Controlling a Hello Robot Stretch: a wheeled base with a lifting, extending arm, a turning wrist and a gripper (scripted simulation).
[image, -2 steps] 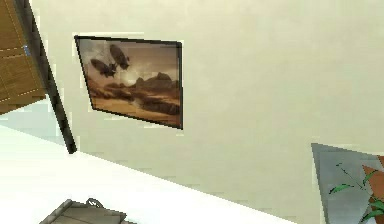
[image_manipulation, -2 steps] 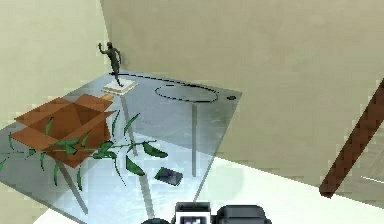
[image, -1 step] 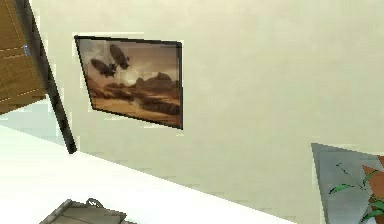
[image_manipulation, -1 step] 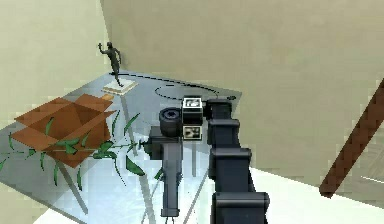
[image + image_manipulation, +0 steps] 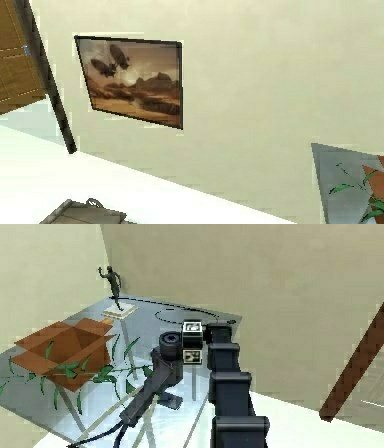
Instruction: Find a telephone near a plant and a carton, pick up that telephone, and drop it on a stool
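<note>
Two flat cream walls [image 5: 260, 274] meet behind a glossy glass tabletop [image 5: 150, 324]. The arm [image 5: 235, 394], a dark bar of blocky segments, reaches over it. An open brown carton [image 5: 65, 346] with raised flaps stands on the tabletop, and a plant [image 5: 95, 374] with thin green leaves is just beside it. A framed sepia-toned picture [image 5: 130, 80] hangs flat. The gripper [image 5: 140, 406] slants down over the glass; I cannot tell whether it holds anything. A dark statuette [image 5: 116, 284] stands on a pale slab. A small grey lump [image 5: 174, 402], perhaps the telephone, lies just beside the gripper.
</note>
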